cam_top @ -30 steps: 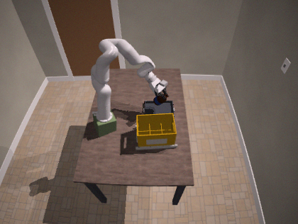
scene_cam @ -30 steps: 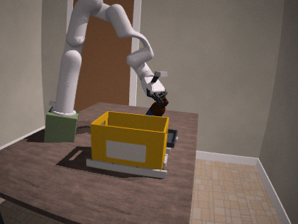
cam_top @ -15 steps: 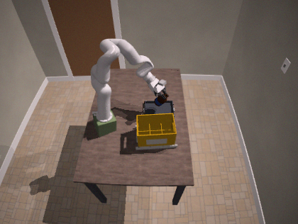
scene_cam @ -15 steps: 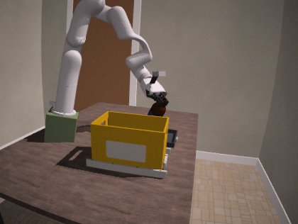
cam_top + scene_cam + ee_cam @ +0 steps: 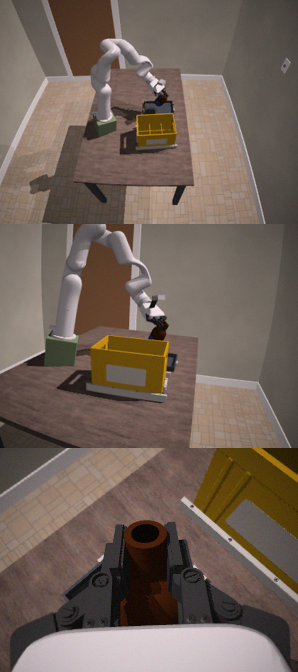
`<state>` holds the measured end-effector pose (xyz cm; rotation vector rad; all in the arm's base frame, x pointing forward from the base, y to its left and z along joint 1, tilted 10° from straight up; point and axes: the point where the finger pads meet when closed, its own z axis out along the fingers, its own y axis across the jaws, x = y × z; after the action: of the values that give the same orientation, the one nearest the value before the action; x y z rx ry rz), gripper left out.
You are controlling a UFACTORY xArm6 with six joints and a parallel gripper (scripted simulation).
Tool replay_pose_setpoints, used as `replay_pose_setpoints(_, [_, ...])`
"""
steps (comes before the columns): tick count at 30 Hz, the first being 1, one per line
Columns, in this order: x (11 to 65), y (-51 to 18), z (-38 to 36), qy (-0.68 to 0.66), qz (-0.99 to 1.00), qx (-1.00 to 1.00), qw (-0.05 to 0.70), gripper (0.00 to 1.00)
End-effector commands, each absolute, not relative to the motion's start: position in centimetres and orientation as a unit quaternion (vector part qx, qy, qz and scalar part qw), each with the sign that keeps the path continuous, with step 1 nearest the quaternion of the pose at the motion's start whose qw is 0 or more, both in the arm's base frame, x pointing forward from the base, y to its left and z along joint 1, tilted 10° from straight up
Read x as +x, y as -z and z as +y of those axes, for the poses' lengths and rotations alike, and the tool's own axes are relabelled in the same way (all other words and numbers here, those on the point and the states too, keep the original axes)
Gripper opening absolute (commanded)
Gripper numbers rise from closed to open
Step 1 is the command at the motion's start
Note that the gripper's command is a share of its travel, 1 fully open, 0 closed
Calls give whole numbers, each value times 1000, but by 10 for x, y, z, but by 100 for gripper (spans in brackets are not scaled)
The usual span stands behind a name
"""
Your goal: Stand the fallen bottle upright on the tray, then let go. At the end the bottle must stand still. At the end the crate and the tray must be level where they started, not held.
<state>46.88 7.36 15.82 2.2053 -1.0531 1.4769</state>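
My gripper point(image 5: 162, 95) point(image 5: 162, 325) point(image 5: 146, 538) is shut on the brown bottle point(image 5: 161, 101) point(image 5: 159, 334) point(image 5: 146, 555). The bottle hangs tilted, off the surface, above the dark grey tray point(image 5: 145, 104) point(image 5: 173, 360) point(image 5: 76, 592). A blue part of the bottle shows at its lower end in the top and exterior views. The tray lies flat on the table just behind the yellow crate point(image 5: 156, 140) point(image 5: 128, 360) point(image 5: 248, 494). In the wrist view the fingers clamp the bottle's sides and its hollow end faces the camera.
The yellow crate has inner dividers and rests on a pale base plate point(image 5: 156, 147) point(image 5: 124, 393) point(image 5: 226, 544). The arm's green base block point(image 5: 104, 125) point(image 5: 61, 350) stands to the left. The table's right edge point(image 5: 187, 124) is close to the tray.
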Motion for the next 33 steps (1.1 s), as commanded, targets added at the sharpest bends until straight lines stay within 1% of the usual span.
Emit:
replay_pose_setpoints(1, [470, -160, 74, -513, -366, 763, 142, 0])
replay_pose_setpoints(20, [470, -159, 74, -517, -365, 761, 144, 0])
replay_pose_setpoints(33, [469, -158, 74, -543, -360, 742, 159, 0])
